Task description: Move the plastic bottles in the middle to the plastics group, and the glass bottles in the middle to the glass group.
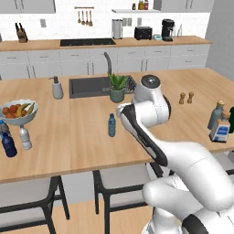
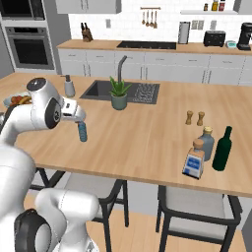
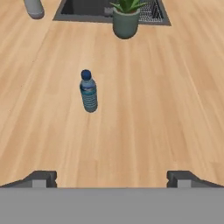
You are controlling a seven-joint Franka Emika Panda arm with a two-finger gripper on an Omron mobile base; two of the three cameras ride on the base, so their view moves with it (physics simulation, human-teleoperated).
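A slim translucent blue plastic bottle (image 1: 112, 125) (image 2: 82, 131) (image 3: 89, 92) with a dark cap stands upright mid-counter. My gripper (image 3: 111, 178) (image 2: 78, 118) hovers short of it, open and empty, fingertips wide apart. At the left, the clear-greyish plastic bottle (image 1: 25, 138) with a white cap stands beside the plastics group's dark navy bottle (image 1: 8, 144) and a partly seen blue-capped clear bottle (image 1: 3, 128). At the right, the squat square glass bottle (image 1: 220, 130) (image 2: 194, 160) with a cork stands against the glass group: a tall grey-blue bottle (image 1: 215, 114) (image 2: 206, 142) and a dark green bottle (image 2: 222, 149).
A fruit bowl (image 1: 19, 112) sits behind the plastics. A potted plant (image 1: 117, 88) (image 3: 125, 19), a sink (image 2: 120, 91) and a soap dispenser (image 1: 57, 87) lie beyond the blue bottle. Two wooden shakers (image 2: 194, 118) stand behind the glass group. Stools stand under the counter's near edge.
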